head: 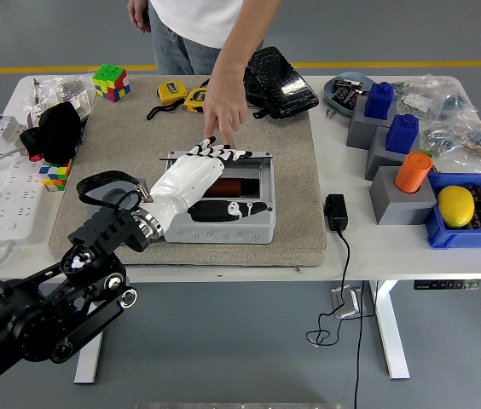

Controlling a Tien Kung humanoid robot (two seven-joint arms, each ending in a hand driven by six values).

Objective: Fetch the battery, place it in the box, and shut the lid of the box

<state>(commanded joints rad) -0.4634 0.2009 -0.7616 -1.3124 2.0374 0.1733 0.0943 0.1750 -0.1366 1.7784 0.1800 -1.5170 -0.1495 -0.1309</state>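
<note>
your left hand [191,175] reached over the open box, fingers extended and grasping nothing, at the edge of the raised lid; battery [236,185] sat inside, beneath your fingertips; a person's hand [222,109] hovered just beyond.

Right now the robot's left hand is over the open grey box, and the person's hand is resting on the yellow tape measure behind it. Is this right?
Not quite. The head view shows the left hand over the open grey box, but the person's hand hangs just above the box's far edge, fingers pointing down. It does not touch the yellow tape measure, which lies apart to the left.
</note>
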